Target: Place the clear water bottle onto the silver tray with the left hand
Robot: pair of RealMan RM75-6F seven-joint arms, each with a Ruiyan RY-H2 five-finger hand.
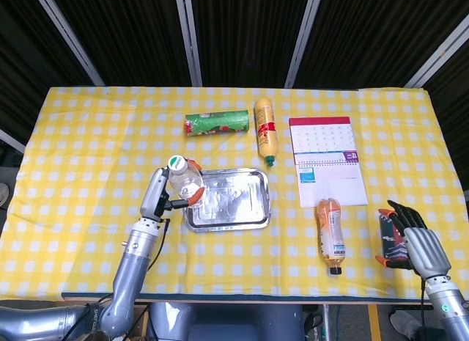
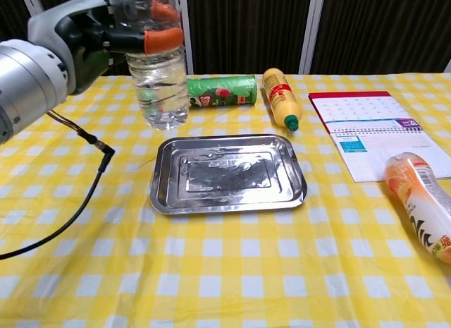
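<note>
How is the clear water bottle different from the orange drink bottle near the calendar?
The clear water bottle stands upright, held in the air by the left hand; the orange drink bottle lies on its side on the tablecloth, untouched. The water bottle is see-through with a pale cap; the orange one is orange with a printed label and a dark cap. The water bottle is at the silver tray's left edge; the orange one lies right of the tray. Both are plastic bottles.

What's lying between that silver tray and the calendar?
Nothing but bare yellow checked cloth separates the silver tray from the calendar; the head view shows it best.
</note>
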